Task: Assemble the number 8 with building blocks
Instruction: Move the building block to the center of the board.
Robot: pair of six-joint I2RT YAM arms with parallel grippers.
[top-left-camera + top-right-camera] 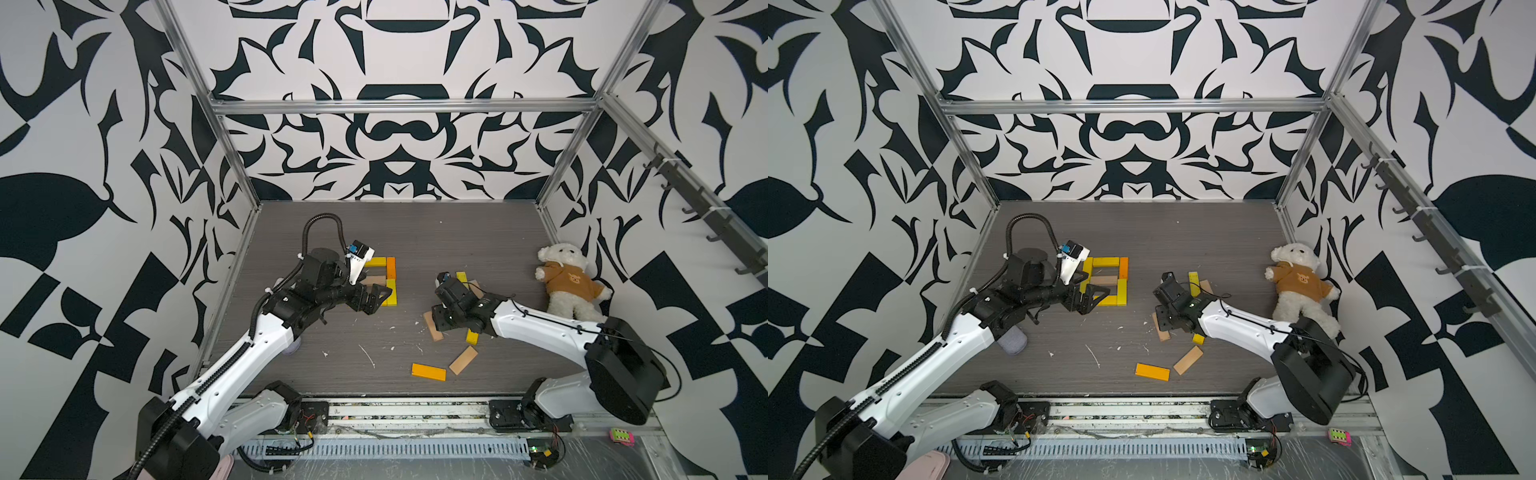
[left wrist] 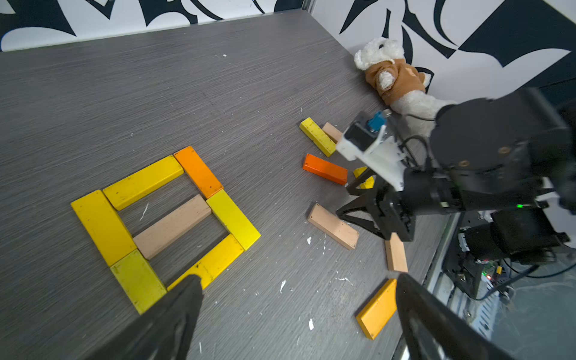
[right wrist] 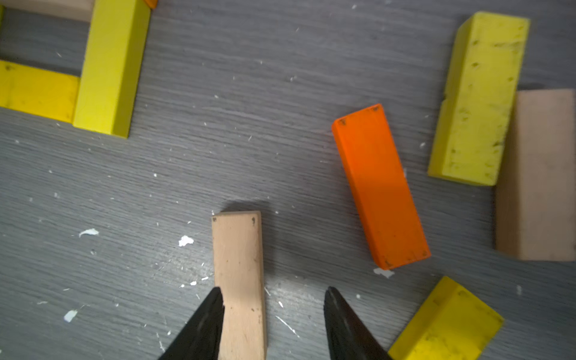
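Yellow, orange and tan blocks (image 2: 143, 182); grey wood-grain table (image 2: 156, 93); black-and-white swirled walls (image 1: 395, 145).

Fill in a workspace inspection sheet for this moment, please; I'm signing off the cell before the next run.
Surface: grey wood-grain tabletop, flat, flecked.
Job's things: seven yellow, orange and tan wooden planks laid flat as a closed figure eight; seven loose planks scattered near the right arm.
Clutter: white teddy bear in brown shirt beside the side wall; white scraps on the tabletop.
Grippers: left gripper open, at the figure's edge; right gripper open, hovering above a pale tan plank.
Cables: black corrugated conduit loops above the left arm; thin black cable along the right arm.
Surroundings: black-and-white patterned walls, aluminium frame.
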